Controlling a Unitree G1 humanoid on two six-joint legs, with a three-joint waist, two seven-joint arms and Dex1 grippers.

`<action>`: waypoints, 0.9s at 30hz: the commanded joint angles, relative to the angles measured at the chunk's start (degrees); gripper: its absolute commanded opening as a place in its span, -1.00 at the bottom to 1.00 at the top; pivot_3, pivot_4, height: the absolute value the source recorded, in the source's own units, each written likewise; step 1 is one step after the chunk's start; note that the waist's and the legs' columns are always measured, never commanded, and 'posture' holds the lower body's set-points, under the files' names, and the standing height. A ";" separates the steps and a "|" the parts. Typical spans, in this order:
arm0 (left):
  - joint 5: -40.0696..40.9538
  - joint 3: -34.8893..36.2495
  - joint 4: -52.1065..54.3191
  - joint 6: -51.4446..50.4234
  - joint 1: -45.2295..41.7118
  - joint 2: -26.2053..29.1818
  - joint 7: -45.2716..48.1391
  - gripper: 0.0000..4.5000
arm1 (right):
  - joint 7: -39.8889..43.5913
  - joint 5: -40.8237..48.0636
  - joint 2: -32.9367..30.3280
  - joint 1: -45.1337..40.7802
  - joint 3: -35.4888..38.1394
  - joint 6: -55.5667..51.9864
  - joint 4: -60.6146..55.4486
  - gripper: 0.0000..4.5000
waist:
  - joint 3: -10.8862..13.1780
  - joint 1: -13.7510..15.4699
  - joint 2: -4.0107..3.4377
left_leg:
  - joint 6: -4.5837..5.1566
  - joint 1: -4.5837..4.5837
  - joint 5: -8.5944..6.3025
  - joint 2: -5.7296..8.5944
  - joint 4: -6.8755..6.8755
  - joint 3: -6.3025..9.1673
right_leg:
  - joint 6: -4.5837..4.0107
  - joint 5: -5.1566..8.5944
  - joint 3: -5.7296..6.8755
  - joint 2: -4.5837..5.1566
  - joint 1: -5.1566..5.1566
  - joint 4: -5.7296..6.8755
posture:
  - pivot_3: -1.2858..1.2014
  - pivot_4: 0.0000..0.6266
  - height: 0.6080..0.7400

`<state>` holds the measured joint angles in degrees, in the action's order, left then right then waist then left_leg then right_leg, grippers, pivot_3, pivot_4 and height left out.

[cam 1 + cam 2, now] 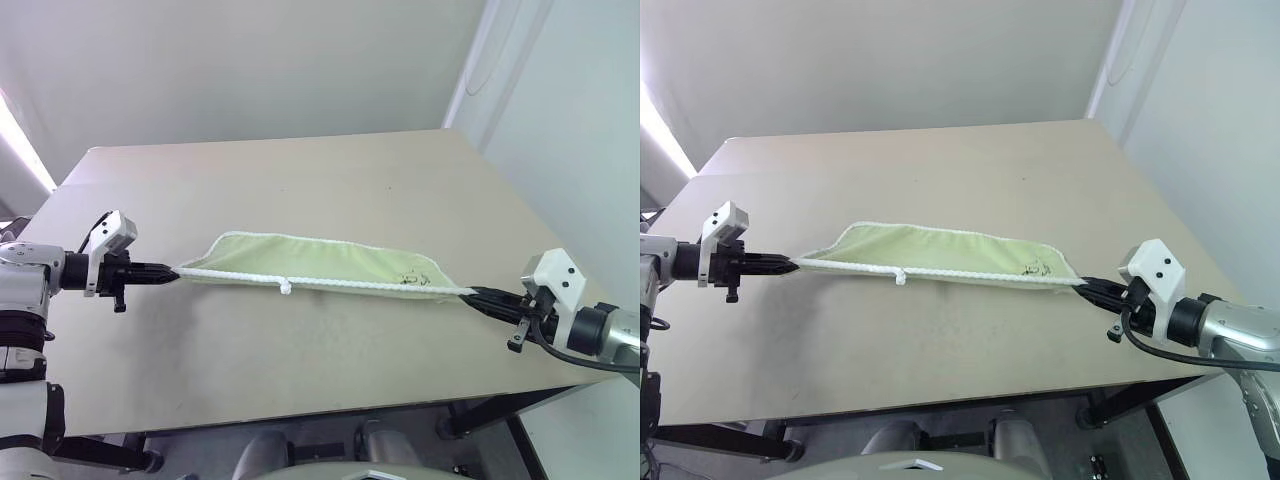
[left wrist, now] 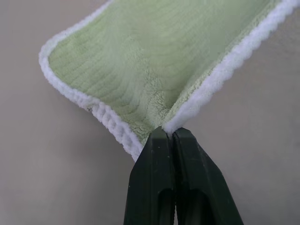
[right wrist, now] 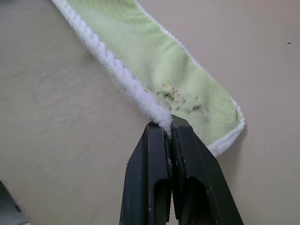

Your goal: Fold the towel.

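Both end effectors [image 1: 175, 272] [image 1: 470, 292] on towel [image 1: 320, 262] corners, seemingly taut.

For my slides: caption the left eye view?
Both grippers, left and right, pinch the towel corners, stretching it above the table.

Left gripper [image 1: 172, 271]: two slim, tapered black fingers [image 2: 154, 187] on a black mount, topped by a white angular housing block and joined to a silver-grey cylindrical wrist segment. Right gripper [image 1: 1082, 285]: identical black fingers [image 3: 150, 187], white faceted housing, silver-grey cylindrical forearm; a thin black cable loops beneath the wrist, at 6 o'clock of the housing.
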<state>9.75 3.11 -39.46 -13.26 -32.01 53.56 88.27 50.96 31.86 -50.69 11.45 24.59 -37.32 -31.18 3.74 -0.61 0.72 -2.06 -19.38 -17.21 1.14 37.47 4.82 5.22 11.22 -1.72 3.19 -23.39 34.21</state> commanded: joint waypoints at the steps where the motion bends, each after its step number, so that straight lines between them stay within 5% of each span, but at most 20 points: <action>1: 1.32 1.86 2.87 -1.26 0.01 2.26 -1.04 -1.00 | -0.40 0.44 -1.20 -0.25 3.17 -0.16 -1.32 -0.99 | 0.00 -0.02 0.00 | 0.00 0.01 0.00 0.00 0.00 0.00 | 0.00 0.00 0.01 0.00 0.00 0.00 | 0.03 -1.00 1.00; 13: 4.52 2.42 7.73 -4.31 5.39 4.98 -0.48 -1.00 | 2.05 1.41 -1.49 5.93 5.48 -0.76 -4.26 -0.99 | 0.00 -0.03 0.03 | 0.03 0.00 -0.02 -0.01 -0.08 -0.02 | 0.02 0.06 0.01 0.00 -0.03 -0.03 | 0.03 -1.00 1.00; 17: 7.67 3.81 16.69 -9.70 15.09 9.11 2.21 -1.00 | 11.03 3.86 0.69 21.45 8.93 0.67 -12.06 -0.99 | -0.05 -0.04 0.00 | 0.21 0.03 -0.13 -0.05 -0.35 0.00 | -0.09 0.32 0.04 0.02 -0.01 -0.01 | 0.03 -1.00 1.00; 27: 7.33 2.24 12.07 -7.95 13.26 6.70 1.12 -1.00 | 7.69 3.38 0.72 16.64 4.08 0.45 -8.91 -0.99 | -0.07 -0.15 0.14 | 0.20 0.04 -0.26 -0.69 -0.01 -0.21 | -0.09 0.37 0.49 0.06 0.12 -0.29 | 0.03 -1.00 1.00</action>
<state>16.90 5.18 -27.02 -21.93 -16.66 60.44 89.77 59.44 35.06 -49.78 29.28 28.88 -37.21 -40.54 3.67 -0.76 0.85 -1.84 -19.33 -17.46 0.41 37.45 4.60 5.13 11.59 -1.18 3.25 -23.27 33.92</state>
